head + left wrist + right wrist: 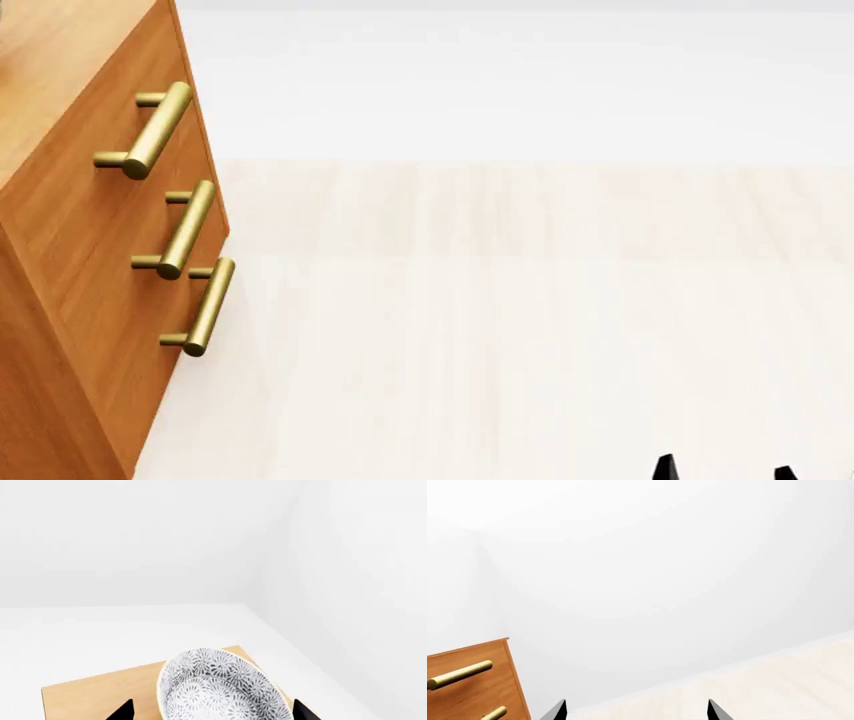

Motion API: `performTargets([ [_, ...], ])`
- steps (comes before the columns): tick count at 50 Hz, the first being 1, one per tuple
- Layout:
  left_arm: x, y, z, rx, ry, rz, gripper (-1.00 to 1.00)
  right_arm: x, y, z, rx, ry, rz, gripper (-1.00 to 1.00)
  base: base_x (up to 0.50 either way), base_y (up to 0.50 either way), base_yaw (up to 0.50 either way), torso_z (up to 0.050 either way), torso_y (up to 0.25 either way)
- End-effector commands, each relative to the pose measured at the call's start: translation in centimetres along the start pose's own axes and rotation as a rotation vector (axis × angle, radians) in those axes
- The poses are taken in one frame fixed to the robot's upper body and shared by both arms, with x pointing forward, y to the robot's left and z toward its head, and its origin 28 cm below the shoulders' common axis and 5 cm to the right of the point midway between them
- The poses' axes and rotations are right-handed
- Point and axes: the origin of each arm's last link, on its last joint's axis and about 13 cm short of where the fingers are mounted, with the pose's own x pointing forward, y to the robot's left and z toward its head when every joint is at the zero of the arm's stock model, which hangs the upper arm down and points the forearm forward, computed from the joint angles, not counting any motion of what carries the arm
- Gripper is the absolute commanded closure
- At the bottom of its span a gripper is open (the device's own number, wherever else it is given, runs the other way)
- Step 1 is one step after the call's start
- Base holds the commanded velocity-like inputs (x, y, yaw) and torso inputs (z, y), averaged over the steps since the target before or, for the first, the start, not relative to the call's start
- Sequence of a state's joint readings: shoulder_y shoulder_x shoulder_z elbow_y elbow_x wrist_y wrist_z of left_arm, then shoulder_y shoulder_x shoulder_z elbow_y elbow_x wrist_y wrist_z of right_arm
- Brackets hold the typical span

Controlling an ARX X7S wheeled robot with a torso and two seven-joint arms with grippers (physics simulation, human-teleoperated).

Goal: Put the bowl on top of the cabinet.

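Note:
In the left wrist view the bowl (220, 690), white with faint grey marble-like veins, lies tilted on the light wood top of the cabinet (100, 695), near its far corner. My left gripper (212, 711) is open, one dark fingertip on each side of the bowl and the left one clearly apart from the rim. The bowl's near part is cut off by the frame edge. The head view shows the orange-brown cabinet (80, 250) with three brass handles at left. My right gripper (723, 470) hangs open and empty over the floor, its open tips (636, 711) also in the right wrist view.
Pale wood floor (534, 330) stretches to the right of the cabinet up to a white wall (534, 80). White walls meet in a corner (260, 580) behind the cabinet top. The cabinet's drawer front (474, 690) stands beside the right gripper.

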State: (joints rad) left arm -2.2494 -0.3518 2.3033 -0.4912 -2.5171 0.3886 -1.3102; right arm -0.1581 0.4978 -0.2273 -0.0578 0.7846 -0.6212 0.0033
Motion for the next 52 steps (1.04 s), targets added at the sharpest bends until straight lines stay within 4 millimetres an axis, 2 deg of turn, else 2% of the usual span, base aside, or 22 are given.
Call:
performTargets([
  [1,-1.2,0.0,0.0,0.024,-0.055,-0.037,-1.0,0.0,0.0,0.0,-0.001,0.002,0.001,-1.0,0.0,0.0,0.0,0.0,0.0],
  [6,-1.5,0.3,-0.2,0.027,-0.066,-0.051,-1.0,0.0,0.0,0.0,-0.002,0.0,0.0,-1.0,0.0,0.0,0.0,0.0,0.0],
  [17,-4.4,1.1,0.3,0.032,-0.146,-0.14,-1.0,-0.1,0.1,0.0,-0.005,0.0,0.002,-1.0,0.0,0.0,0.0,0.0,0.0],
  [28,-6.1,1.7,0.0,0.04,-0.179,-0.2,-1.0,-0.1,0.2,0.0,-0.008,-0.001,0.007,-1.0,0.0,0.0,0.0,0.0,0.0],
  [34,-7.5,2.1,0.2,0.036,-0.221,-0.243,-1.0,0.0,0.2,-0.1,-0.009,0.003,0.008,-1.0,0.0,0.0,0.0,0.0,0.0],
  [39,-8.0,2.2,0.4,0.035,-0.233,-0.258,-1.0,-0.1,0.2,0.0,-0.007,0.002,0.009,-1.0,0.0,0.0,0.0,0.0,0.0],
  [52,-9.0,2.0,2.6,0.028,-0.324,-0.311,-1.0,-0.1,0.2,0.0,-0.003,-0.001,0.014,-1.0,0.0,0.0,0.0,0.0,0.0],
])
